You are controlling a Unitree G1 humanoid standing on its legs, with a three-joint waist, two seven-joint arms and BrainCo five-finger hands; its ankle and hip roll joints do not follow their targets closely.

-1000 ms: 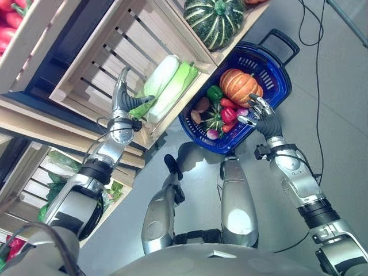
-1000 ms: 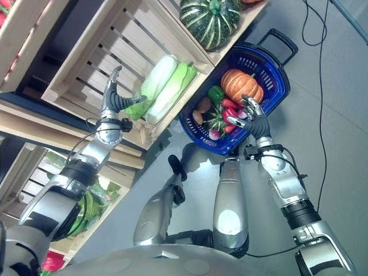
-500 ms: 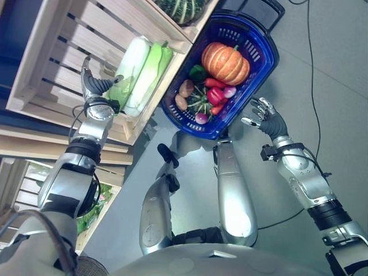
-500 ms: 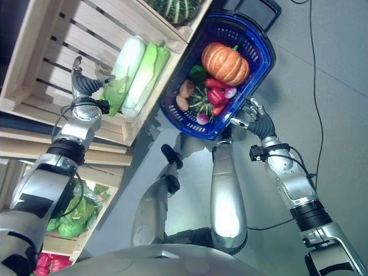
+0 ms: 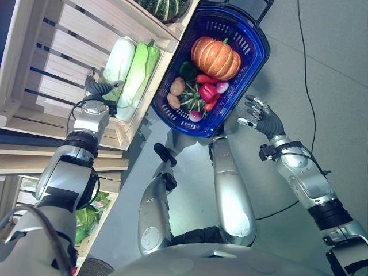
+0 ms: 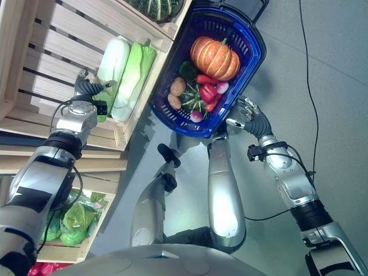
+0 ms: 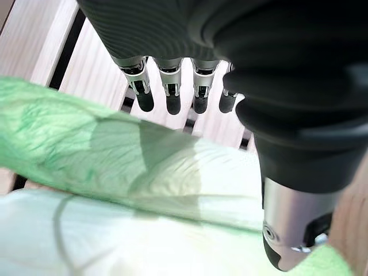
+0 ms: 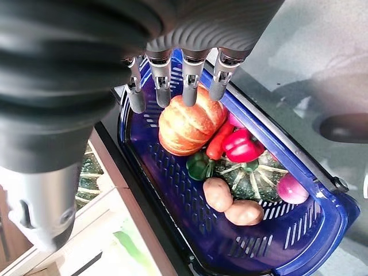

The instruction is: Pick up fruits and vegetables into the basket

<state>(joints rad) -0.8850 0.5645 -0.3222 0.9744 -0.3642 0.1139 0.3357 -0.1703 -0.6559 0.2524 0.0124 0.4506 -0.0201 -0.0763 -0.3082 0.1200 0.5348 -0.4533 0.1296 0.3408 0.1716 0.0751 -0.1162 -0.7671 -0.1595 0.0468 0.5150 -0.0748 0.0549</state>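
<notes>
A blue basket (image 5: 257,57) stands on the floor and holds an orange pumpkin (image 5: 215,56), a red pepper (image 5: 207,92), a green pepper (image 5: 186,70), potatoes (image 5: 176,87), a small striped squash (image 5: 190,101) and a radish (image 5: 196,115). My right hand (image 5: 262,116) hangs open over the floor, just right of the basket and apart from it. Two pale green cabbages (image 5: 127,64) lie in a wooden crate (image 5: 52,63). My left hand (image 5: 96,92) is open at their near end. In the left wrist view its straight fingers (image 7: 172,98) reach over the crate's slats beside a cabbage (image 7: 144,172).
A dark green striped pumpkin (image 5: 164,7) sits in the crate beyond the cabbages. A lower crate holds leafy greens (image 5: 86,215). The crates line the left side. Grey floor (image 5: 322,75) spreads to the right of the basket.
The camera has moved. My right hand has drawn back from the basket's rim to its right. My left hand has come down to the cabbages' near end.
</notes>
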